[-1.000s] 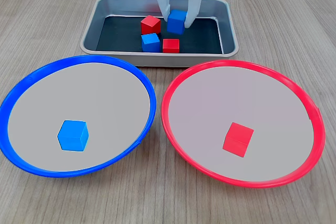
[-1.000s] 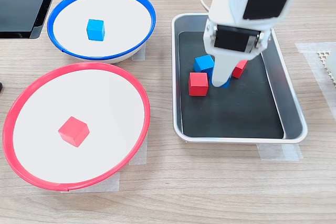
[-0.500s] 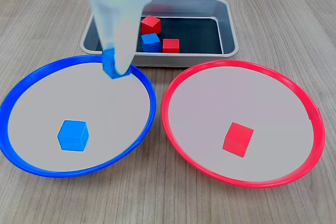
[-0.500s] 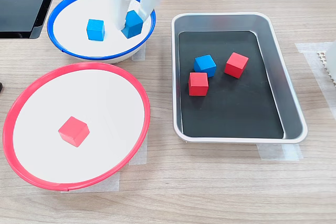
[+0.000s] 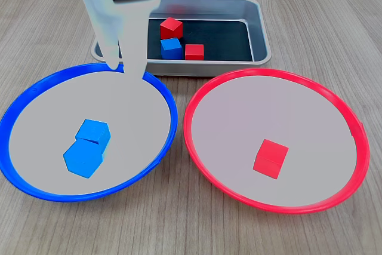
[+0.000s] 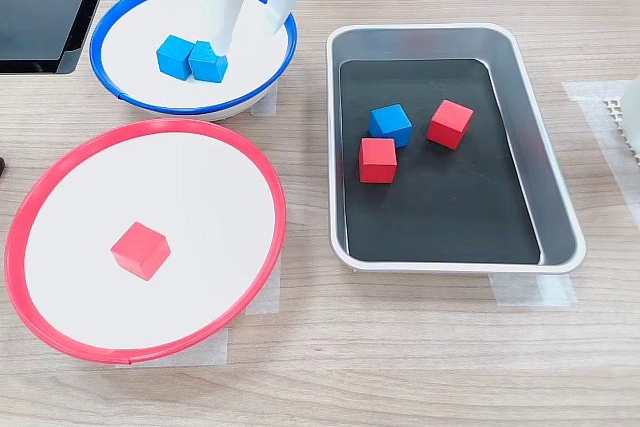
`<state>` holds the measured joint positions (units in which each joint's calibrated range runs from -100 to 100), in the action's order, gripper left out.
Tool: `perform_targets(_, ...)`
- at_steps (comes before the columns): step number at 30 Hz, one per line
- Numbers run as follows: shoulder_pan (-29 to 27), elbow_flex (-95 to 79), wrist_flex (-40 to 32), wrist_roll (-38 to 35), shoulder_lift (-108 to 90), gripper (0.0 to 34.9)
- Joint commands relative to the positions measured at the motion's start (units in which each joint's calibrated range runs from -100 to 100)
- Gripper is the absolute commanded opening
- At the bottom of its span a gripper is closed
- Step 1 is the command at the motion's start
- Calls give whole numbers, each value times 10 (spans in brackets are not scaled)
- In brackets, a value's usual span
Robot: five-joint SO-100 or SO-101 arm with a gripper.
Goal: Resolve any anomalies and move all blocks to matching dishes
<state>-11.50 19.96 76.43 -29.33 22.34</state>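
In blue-rimmed dish (image 6: 120, 99): two blue blocks (image 6: 191, 59) touching. Gripper (image 6: 247, 9) spread, empty, just above. Tray (image 6: 560, 217) holds one blue block (image 6: 390, 125), two red blocks (image 6: 412, 142); red-rimmed dish (image 5: 334, 111) holds one red block (image 5: 271, 158). Risk: low retreat clips nearest blue block, knocks it against rim.

tray (image 6: 560, 237) near half bare, three blocks (image 6: 390, 125) clustered

No writing, label, brand or number can be read in either exterior view. The white arm's casing is blurred, so any small marking there cannot be made out.
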Motion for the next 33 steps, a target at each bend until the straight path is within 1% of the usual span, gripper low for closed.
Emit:
perform_targets(1,5,-42,109,0,-110,37)
perform_targets(2,7,-70,125,2,-138,9)
perform_targets(4,8,-145,137,10,-191,15)
perform_targets(5,10,-217,126,19,-233,55)
perform_targets(6,11,-258,113,28,-252,84)
perform_targets(7,11,-292,100,38,-266,104)
perform_targets(8,15,-341,78,52,-283,137)
perform_targets(9,18,-367,59,63,-288,146)
perform_targets(13,26,-407,19,86,-279,153)
perform_targets(15,31,-416,0,94,-264,148)
perform_targets(18,36,-424,-29,98,-238,151)
perform_targets(23,45,-437,-65,95,-209,144)
perform_targets(26,46,-446,-76,93,-200,137)
perform_targets(30,50,-460,-80,90,-195,142)
perform_targets(33,52,-469,-83,89,-194,139)
